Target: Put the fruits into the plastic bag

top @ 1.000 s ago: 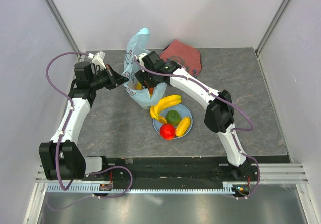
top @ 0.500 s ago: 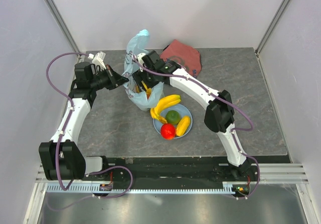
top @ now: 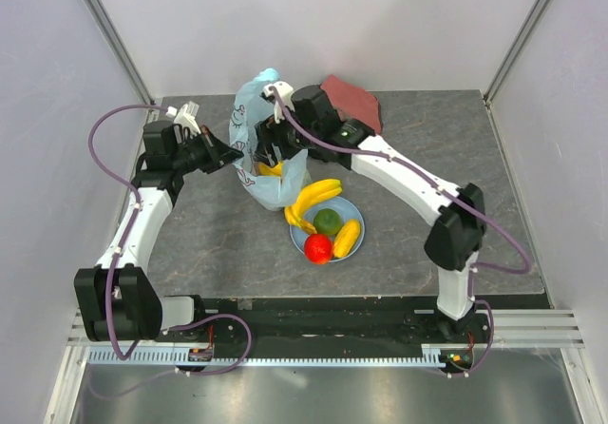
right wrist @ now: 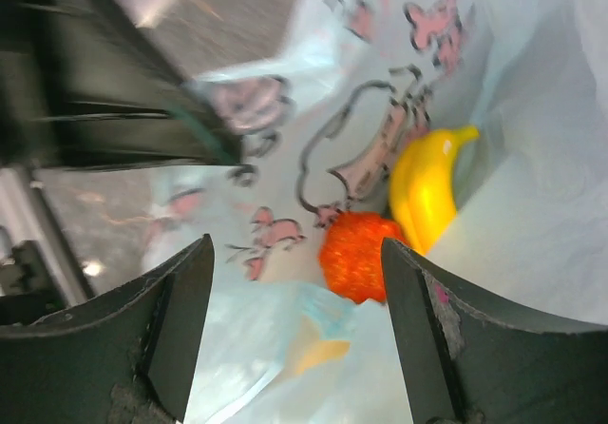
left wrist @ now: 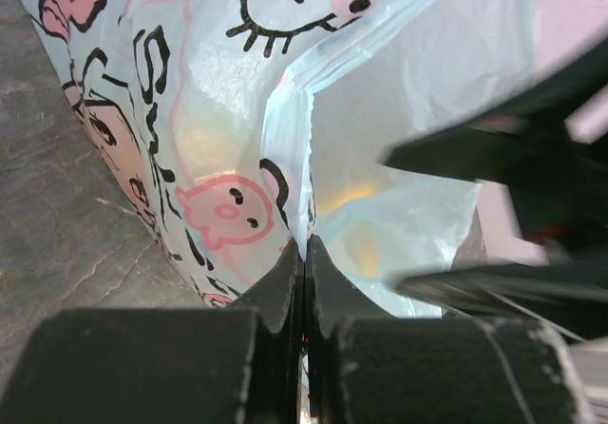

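Note:
The light-blue printed plastic bag (top: pixel 255 148) stands open at the table's back middle. My left gripper (top: pixel 231 156) is shut on the bag's rim (left wrist: pixel 302 217). My right gripper (top: pixel 269 148) is open and empty above the bag's mouth. In the right wrist view an orange fruit (right wrist: pixel 359 253) and a yellow oblong fruit (right wrist: pixel 426 184) lie inside the bag (right wrist: pixel 313 129). A bunch of bananas (top: pixel 310 201), a green round fruit (top: pixel 328 221), a red round fruit (top: pixel 318 247) and a yellow oblong fruit (top: pixel 348 238) sit on the light-blue plate (top: pixel 299 237).
A folded dark-red cloth (top: pixel 354 101) lies at the back, behind my right arm. White walls and metal posts enclose the table. The plate stands just in front of the bag.
My right arm has lifted and pulled back from deep in the bag, its gripper now above the bag's mouth. A yellow fruit now shows inside. My left gripper has held still.

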